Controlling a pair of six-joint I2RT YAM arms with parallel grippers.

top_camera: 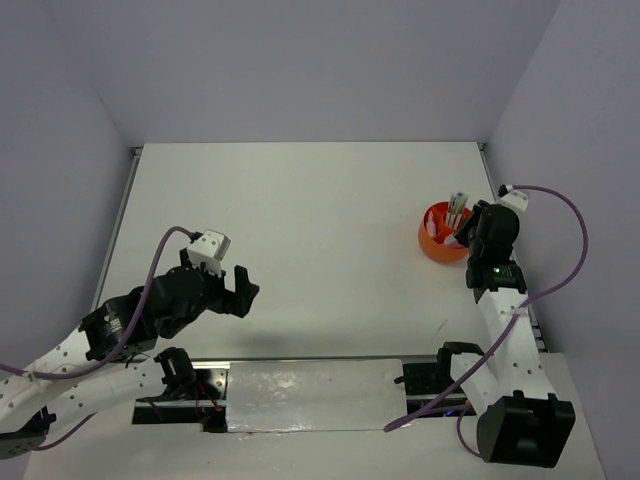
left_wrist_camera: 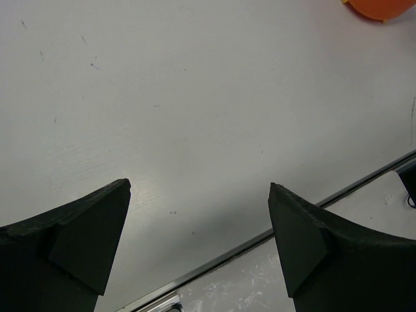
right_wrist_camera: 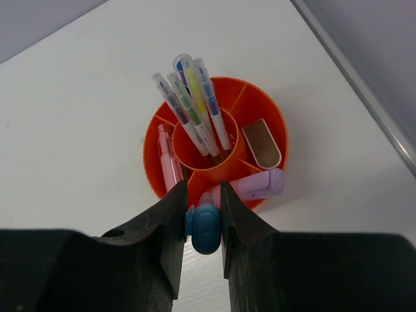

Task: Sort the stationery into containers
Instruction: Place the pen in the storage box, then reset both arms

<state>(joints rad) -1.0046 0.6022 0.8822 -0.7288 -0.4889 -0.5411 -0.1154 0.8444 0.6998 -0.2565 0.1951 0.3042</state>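
The orange cup [right_wrist_camera: 266, 117] stands at the table's right side; it also shows in the top view [top_camera: 432, 244] and at the top edge of the left wrist view [left_wrist_camera: 380, 8]. Its centre tube holds several thin pens [right_wrist_camera: 188, 107]. Outer compartments hold a pink marker [right_wrist_camera: 169, 162], a lilac marker [right_wrist_camera: 257, 185] and a tan eraser-like block [right_wrist_camera: 261, 143]. My right gripper [right_wrist_camera: 203, 211] is shut on a blue marker [right_wrist_camera: 205, 227], held end-on at the cup's near rim. My left gripper [left_wrist_camera: 198, 214] is open and empty, over bare table at the left [top_camera: 235, 290].
A metal rail [left_wrist_camera: 273, 237] runs along the near table edge below the left gripper. The table's right edge rail [right_wrist_camera: 364, 84] and the grey wall lie close to the right of the cup.
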